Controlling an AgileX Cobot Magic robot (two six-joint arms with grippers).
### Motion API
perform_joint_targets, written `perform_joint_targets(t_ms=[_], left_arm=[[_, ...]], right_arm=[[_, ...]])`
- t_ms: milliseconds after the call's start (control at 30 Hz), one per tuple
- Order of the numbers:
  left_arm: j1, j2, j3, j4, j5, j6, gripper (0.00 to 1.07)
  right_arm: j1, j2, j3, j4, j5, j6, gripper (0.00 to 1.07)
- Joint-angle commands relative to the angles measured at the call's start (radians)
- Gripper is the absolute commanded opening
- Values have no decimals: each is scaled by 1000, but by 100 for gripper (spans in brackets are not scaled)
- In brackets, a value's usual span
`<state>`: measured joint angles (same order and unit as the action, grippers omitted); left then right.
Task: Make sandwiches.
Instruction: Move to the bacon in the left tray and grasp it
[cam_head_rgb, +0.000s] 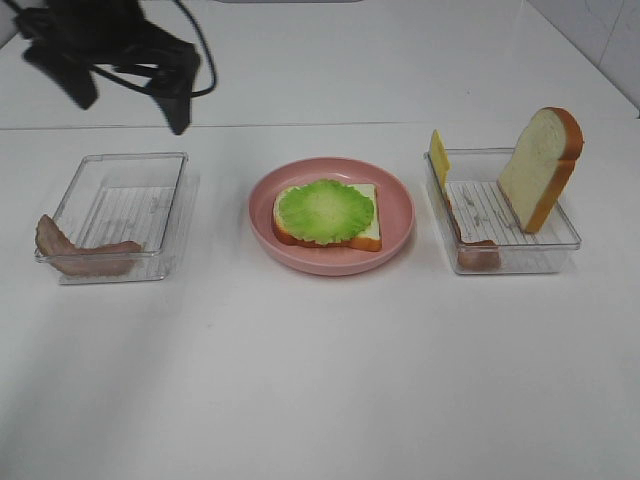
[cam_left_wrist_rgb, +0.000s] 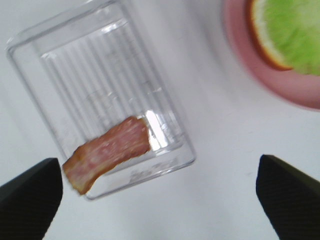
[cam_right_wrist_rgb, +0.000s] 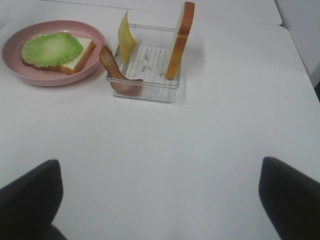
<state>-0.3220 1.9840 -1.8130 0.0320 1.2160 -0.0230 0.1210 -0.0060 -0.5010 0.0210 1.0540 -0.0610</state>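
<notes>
A white bread slice (cam_head_rgb: 366, 236) topped with a green lettuce leaf (cam_head_rgb: 325, 208) lies on the pink plate (cam_head_rgb: 330, 264) at the table's middle. A brown bacon strip (cam_head_rgb: 85, 256) hangs over the front left corner of the left clear container (cam_head_rgb: 120, 200); it also shows in the left wrist view (cam_left_wrist_rgb: 107, 150). The right clear container (cam_head_rgb: 520, 245) holds an upright bread slice (cam_head_rgb: 540, 165), a yellow cheese slice (cam_head_rgb: 439, 157) and another bacon strip (cam_head_rgb: 478, 252). My left gripper (cam_head_rgb: 130, 100) is open and empty, high above and behind the left container. My right gripper (cam_right_wrist_rgb: 160, 200) is open and empty, well short of the right container (cam_right_wrist_rgb: 150, 65).
The white table runs to a back edge behind the containers. A black cable hangs from the left arm at the top left. The right gripper is outside the exterior high view.
</notes>
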Motion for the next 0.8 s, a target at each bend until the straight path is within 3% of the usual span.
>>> perform_joint_targets(t_ms=[33,67,267,567,800], left_arm=[[80,-49,92,-1,60,-37,98],[125,-50,124,-16,60,-38,98],[188,-10,181,-32,60,-35,98],[189,104,181,-32,38,-38,97],[189,182,180,-32,-17,-40,90]], right_arm=[[1,-22,0,-3,-5,3,98],[1,-22,0,-3,-5,3,98],[1,-22,0,-3,-5,3,98],[1,-22,0,-3,-5,3,98],[1,-22,0,-3,-5,3,98]])
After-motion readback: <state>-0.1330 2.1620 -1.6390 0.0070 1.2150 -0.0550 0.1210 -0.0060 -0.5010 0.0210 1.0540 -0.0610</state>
